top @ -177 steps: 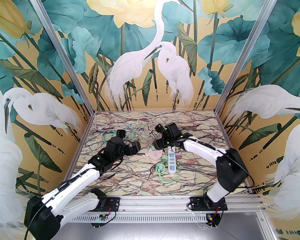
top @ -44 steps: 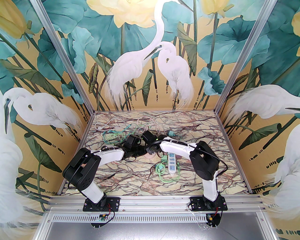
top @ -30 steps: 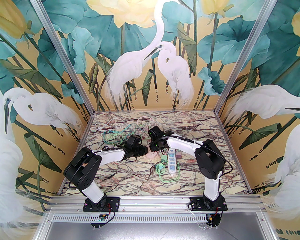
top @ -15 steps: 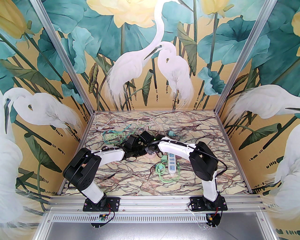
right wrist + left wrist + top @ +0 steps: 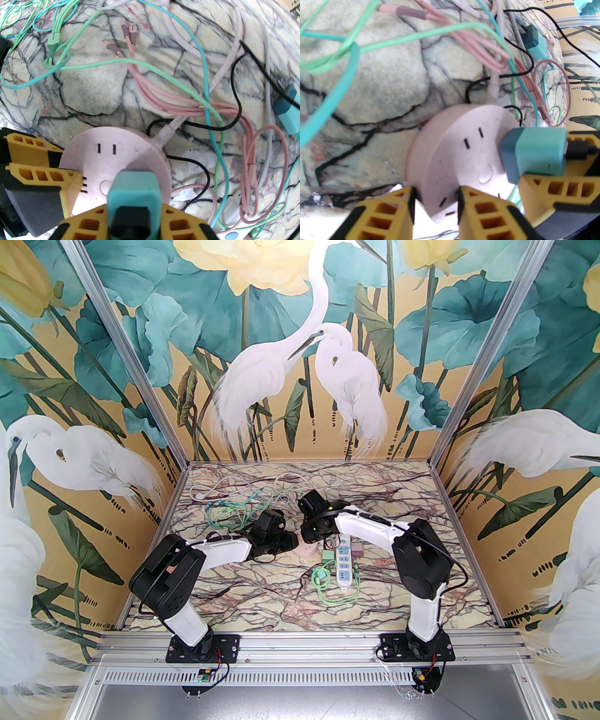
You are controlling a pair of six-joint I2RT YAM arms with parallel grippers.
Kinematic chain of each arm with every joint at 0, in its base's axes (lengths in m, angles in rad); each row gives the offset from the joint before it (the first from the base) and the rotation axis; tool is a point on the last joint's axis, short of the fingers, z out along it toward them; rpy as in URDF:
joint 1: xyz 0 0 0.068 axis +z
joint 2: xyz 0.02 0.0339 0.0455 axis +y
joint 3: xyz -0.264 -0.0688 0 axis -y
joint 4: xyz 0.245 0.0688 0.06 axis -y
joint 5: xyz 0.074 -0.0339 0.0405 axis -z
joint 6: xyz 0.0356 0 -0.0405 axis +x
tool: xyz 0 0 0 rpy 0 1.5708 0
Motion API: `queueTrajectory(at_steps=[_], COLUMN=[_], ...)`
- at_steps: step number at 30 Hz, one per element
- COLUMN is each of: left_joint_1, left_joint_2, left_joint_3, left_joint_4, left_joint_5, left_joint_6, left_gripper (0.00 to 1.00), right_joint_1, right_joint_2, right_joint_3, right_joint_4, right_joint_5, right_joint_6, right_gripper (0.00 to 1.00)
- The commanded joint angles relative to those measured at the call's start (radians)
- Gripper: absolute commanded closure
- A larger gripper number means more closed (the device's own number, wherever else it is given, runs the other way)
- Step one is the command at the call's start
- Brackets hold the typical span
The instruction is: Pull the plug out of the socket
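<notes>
The teal plug (image 5: 133,187) sits clenched between the yellow fingers (image 5: 182,225) of the right gripper (image 5: 133,218), directly over the top face of the round pink socket (image 5: 454,145), which lies on the marble table (image 5: 262,587) just left of centre; the left gripper (image 5: 436,206) is clamped across the socket's left rim, one finger under its edge and one on its face. The plug's dark end lies against the socket face, and I cannot tell whether its pins are seated or already free. The likeliest trouble is the socket rising with the plug, since the left fingers grip only a narrow bite of smooth rounded rim and could slide off under a firm pull. A pull that leans sideways rather than straight out could jam the pins. The plug's smooth sides could also slip through the right pads. The black cable (image 5: 234,105) leaving the plug's back loops across the far tangle, so a long pull may drag that mess along. Round about, pink cables (image 5: 164,98), a green cable (image 5: 140,65) and a teal cable (image 5: 206,82) cross on the far side of the socket, beside its own pale cord (image 5: 168,131); a second teal plug (image 5: 534,42) lies loose at the far right. A white power strip (image 5: 344,566) with a green adapter (image 5: 328,555) lies just right of the socket, near the right arm's path.
</notes>
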Motion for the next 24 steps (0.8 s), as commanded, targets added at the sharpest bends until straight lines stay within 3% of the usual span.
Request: queueTrajectory(at_steps=[1,7,11,18,24], left_joint_1=[-0.004,-0.008,-0.010,-0.010,-0.010], left_joint_2=[0.088,0.096,0.102,0.095,0.072], left_joint_3=[-0.047,-0.035,-0.032,-0.032,-0.035], left_joint_4=[-0.190,-0.198,-0.199,-0.201,-0.204], left_joint_5=[-0.057,-0.056,-0.054,-0.055,-0.055], left_joint_6=[0.019,0.025,0.023,0.023,0.022], left_gripper=[0.66,0.67,0.67,0.67,0.67], right_joint_1=[0.027,0.150,0.195,0.173,0.089], right_joint_2=[-0.077,0.027,0.090,0.035,-0.063], right_joint_3=[0.039,0.142,0.197,0.189,0.132], right_joint_4=[0.062,-0.076,-0.144,-0.138,-0.081], right_joint_5=[-0.152,0.077,0.161,0.197,0.175], right_joint_6=[0.030,-0.059,-0.085,-0.078,-0.050], right_gripper=[0.80,0.80,0.80,0.80,0.80])
